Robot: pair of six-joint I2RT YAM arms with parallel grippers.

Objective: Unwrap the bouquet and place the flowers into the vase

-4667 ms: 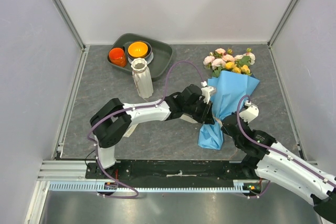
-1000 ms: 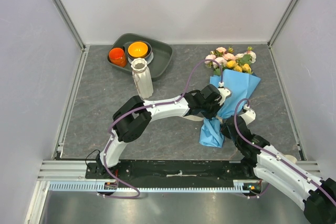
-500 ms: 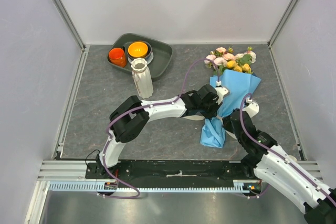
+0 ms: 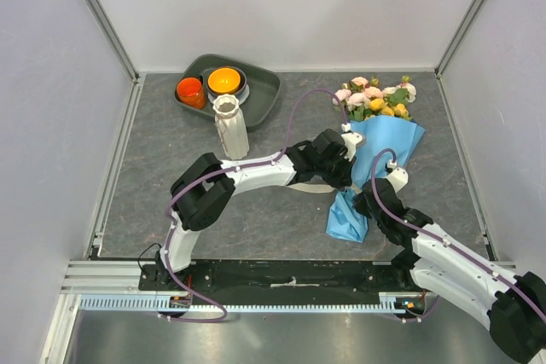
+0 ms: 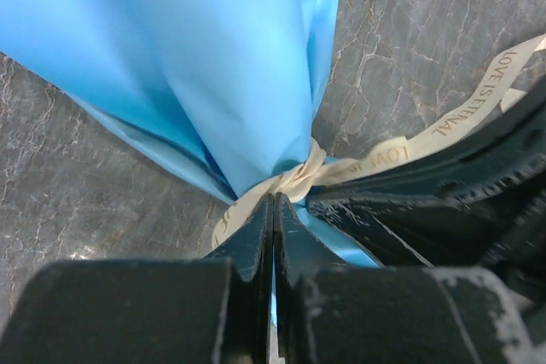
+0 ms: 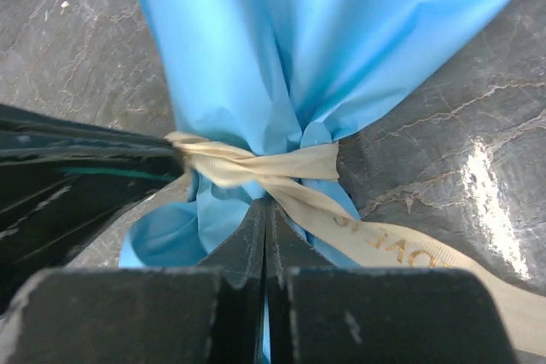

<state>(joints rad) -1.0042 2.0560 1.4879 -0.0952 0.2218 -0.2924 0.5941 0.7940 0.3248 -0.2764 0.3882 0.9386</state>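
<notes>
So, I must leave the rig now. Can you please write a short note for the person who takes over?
Left claw: shut, tips at the ribbon knot; a real pinch is not clear.
Right claw: shut, tips at the same knot from the opposite side.
Bouquet: lying on the table's right side, wrapped and tied.
Vase: upright at the left, no flowers in it.
Done: nothing yet.
Left: untie the ribbon, open the paper, move the flowers to the vase.

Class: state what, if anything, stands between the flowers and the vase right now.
The blue paper wraps the flowers, tied shut by the ribbon. The left arm lies near the path to the vase.
</notes>
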